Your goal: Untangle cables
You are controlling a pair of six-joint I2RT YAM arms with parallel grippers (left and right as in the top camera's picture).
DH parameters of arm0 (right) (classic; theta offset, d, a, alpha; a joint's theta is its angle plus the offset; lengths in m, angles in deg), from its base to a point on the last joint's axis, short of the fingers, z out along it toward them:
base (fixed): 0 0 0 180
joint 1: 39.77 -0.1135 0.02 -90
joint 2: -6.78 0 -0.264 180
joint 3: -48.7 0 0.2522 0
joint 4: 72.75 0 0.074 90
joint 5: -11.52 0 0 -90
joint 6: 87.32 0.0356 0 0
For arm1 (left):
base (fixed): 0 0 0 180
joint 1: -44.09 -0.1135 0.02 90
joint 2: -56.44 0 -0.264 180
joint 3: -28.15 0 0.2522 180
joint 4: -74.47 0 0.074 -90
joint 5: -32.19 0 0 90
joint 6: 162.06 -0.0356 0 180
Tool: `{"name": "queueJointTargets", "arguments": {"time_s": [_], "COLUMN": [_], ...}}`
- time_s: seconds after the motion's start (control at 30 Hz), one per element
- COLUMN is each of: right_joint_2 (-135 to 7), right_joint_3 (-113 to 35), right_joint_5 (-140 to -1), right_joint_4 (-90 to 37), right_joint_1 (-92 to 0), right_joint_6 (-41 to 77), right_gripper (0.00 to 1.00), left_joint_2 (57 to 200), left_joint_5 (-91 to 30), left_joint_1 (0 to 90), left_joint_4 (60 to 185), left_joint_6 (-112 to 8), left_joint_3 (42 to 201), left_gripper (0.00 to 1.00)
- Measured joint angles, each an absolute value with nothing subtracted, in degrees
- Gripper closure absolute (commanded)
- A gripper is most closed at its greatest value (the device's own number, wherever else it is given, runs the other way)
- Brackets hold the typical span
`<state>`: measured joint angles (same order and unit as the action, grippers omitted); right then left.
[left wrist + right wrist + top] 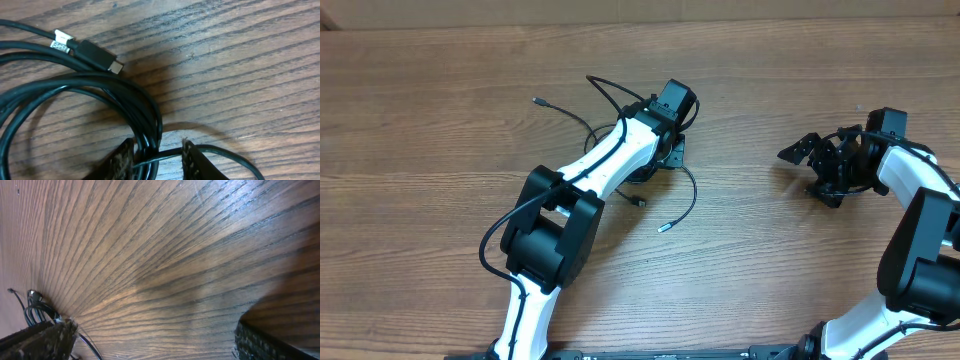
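The cables (694,195) lie bunched at the table's middle, with loose ends running out to a plug (535,101) at the left and a silver-tipped plug (665,227) nearer the front. My left gripper (665,155) points down into the bunch. In the left wrist view the cables (100,95) curve in several black strands down between the fingers, and my left gripper (157,160) is part open around them. A black plug (97,55) lies beside the coil. My right gripper (810,172) hovers far to the right, open, with only bare wood between its fingers (40,337).
The wooden table (440,180) runs to a far edge along the top of the overhead view. The left arm's white links (605,160) slant over the cables from the front left. In the right wrist view the cables (35,307) show small at the far left.
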<state>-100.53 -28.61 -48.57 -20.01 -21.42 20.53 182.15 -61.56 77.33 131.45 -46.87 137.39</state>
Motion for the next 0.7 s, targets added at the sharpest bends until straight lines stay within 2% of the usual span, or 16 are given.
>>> {"name": "queueJointTargets", "arguments": {"time_s": [0.13, 0.3, 0.4, 0.43, 0.7], "right_joint_2": [-100.5, -100.5, -100.5, -100.5, -100.5], "right_joint_3": [-28.6, -28.6, -28.6, -28.6, -28.6], "right_joint_5": [-48.6, -48.6, -48.6, -48.6, -48.7], "right_joint_4": [-20.0, -20.0, -20.0, -20.0, -20.1], "right_joint_1": [-21.4, -21.4, -21.4, -21.4, -21.4], "right_joint_6": [20.5, 20.5, 20.5, 20.5, 20.5], "right_gripper": [0.0, 0.0, 0.0, 0.0, 0.0], "left_joint_2": [182.2, 182.1, 181.8, 181.7, 180.6], "left_joint_5": [-61.6, -61.7, -62.2, -62.5, -62.4], "left_joint_1": [77.3, 77.3, 77.3, 77.3, 76.7], "left_joint_4": [129.4, 127.3, 124.9, 124.2, 122.0], "left_joint_6": [-46.7, -46.1, -45.5, -45.4, -45.2], "left_joint_3": [136.2, 134.6, 132.9, 132.1, 129.9], "left_gripper": [0.73, 0.7, 0.71, 0.94, 0.96]}}
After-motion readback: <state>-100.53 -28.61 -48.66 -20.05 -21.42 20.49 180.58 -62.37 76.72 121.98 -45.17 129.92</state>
